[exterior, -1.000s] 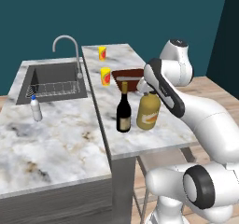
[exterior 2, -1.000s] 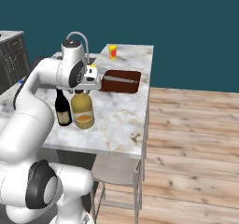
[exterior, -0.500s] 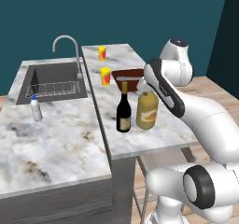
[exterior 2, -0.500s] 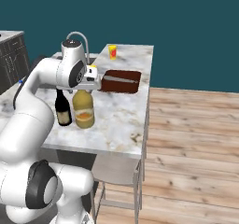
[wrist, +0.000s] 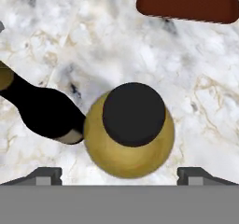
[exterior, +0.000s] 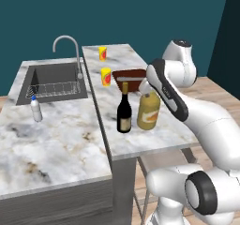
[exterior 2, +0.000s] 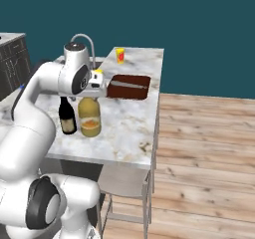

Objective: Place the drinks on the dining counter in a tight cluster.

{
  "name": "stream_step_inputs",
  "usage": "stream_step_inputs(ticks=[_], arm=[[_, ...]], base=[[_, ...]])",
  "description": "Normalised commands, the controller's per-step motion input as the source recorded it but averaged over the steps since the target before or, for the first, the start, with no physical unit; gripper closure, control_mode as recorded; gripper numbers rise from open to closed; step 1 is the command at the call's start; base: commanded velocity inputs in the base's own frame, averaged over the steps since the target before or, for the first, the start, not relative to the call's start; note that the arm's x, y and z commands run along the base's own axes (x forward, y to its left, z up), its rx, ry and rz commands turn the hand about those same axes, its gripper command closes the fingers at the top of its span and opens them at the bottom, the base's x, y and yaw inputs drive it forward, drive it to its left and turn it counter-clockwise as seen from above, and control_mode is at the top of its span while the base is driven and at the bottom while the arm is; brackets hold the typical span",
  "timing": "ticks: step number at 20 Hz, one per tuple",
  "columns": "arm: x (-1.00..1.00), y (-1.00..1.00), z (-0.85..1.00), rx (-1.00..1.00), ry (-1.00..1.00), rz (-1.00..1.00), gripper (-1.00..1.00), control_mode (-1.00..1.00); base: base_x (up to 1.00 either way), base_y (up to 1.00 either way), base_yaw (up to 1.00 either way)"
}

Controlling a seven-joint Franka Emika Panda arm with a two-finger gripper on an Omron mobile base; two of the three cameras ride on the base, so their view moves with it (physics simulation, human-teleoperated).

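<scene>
The squat amber-yellow bottle with a black cap stands upright on the dining counter. The dark wine bottle stands right beside it on its left, almost touching. My gripper hovers straight above the amber bottle's cap, open, with its fingertips well clear on either side. The small water bottle stands on the lower worktop in front of the sink.
A dark brown tray lies just behind the two bottles. Two yellow cups stand farther back on the counter. The steel sink and tap are on the left. A stool sits under the counter edge.
My fingers have spread apart and let go of the amber bottle, which stays standing next to the wine bottle. The arm has hardly moved.
</scene>
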Motion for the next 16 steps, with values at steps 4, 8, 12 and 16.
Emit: stream_step_inputs(ticks=[4,8,12,16], arm=[[-0.89,-0.03,0.00,0.05,-0.08,0.00,-1.00,-1.00],[-1.00,0.00,0.21,0.05,-0.13,0.00,-1.00,-1.00],[-1.00,0.00,0.40,0.01,-0.06,0.00,-1.00,-1.00],[-1.00,0.00,0.42,0.00,0.00,-0.05,-1.00,-1.00]], base=[[0.00,0.00,0.00],[0.00,0.00,0.00],[0.00,0.00,0.00],[0.00,0.00,0.00]])
